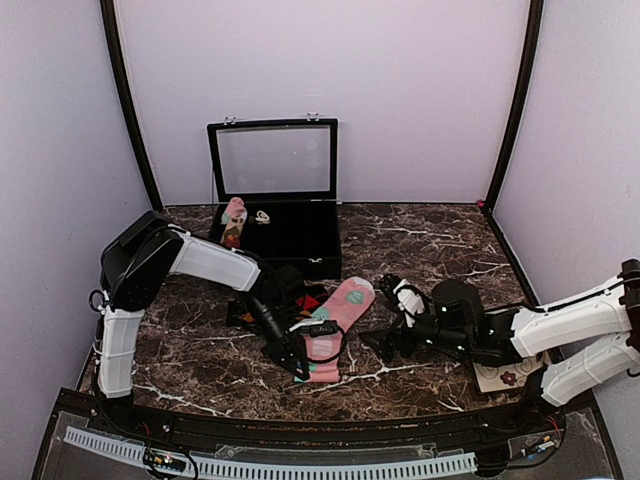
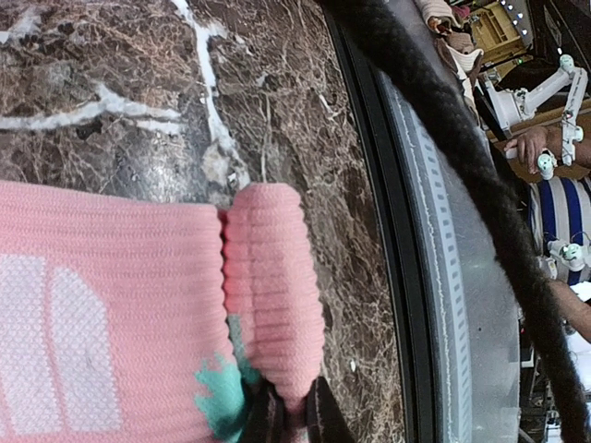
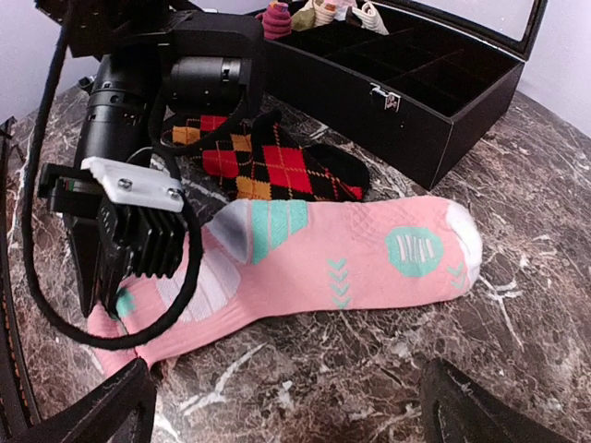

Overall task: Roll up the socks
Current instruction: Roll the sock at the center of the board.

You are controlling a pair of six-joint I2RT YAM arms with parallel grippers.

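Starts rolling the pink sock point(image 3: 351, 249), flat on the table point(image 1: 450, 240) against the black argyle sock point(image 3: 277, 166), cuff fold pinched in the left gripper point(image 2: 294, 415), right gripper point(image 1: 385, 315) wide open nearby; next, likely calls for turning the fold toeward.

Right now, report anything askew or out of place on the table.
The pink spotted fabric sock lies flat, only its cuff folded over in the left end effector. The black argyle fabric sock sits crumpled beside it, partly under the left arm.

Marble table point(image 1: 430, 240), pink sock point(image 1: 340, 310), argyle sock point(image 3: 277, 171), black case point(image 1: 295, 240), maybe card point(image 1: 503, 378)
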